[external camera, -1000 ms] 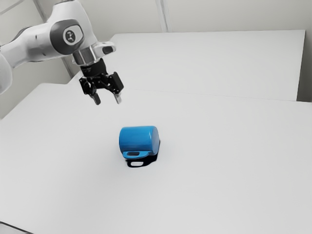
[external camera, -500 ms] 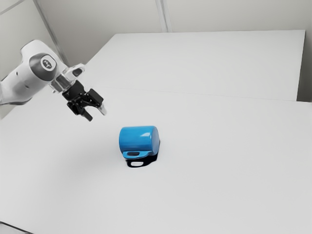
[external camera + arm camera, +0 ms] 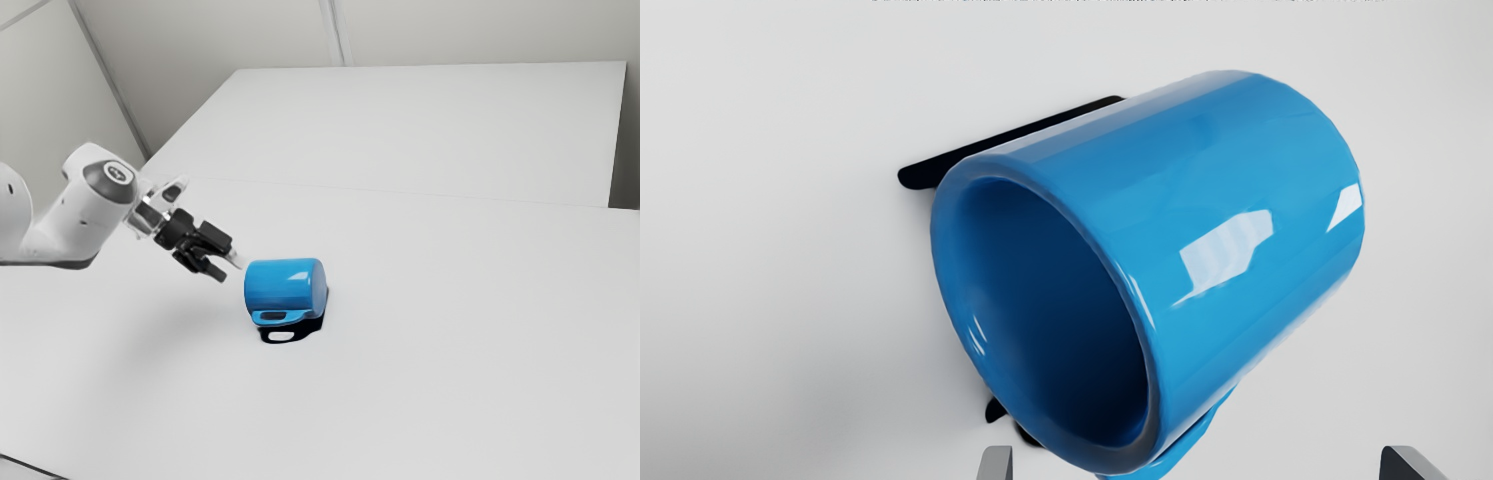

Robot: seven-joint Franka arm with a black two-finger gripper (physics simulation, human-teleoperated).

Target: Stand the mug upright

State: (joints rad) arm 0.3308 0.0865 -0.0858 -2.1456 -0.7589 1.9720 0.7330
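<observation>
Stretching out below me, the white table [image 3: 450,330] bears the blue mug [image 3: 285,285], lying on its side near my claw [image 3: 229,269], whose two fingers stand apart with nothing gripped. Its open mouth [image 3: 1053,307] faces me; its handle [image 3: 296,317] juts from its side.

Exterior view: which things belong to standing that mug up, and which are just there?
Part of the job:
- blue mug, lying on its side
- black gripper, open, near the mug

Just there:
- white table, bearing the mug
- thin dark line in the exterior view's lower left corner, unidentifiable
- pale wall behind
</observation>
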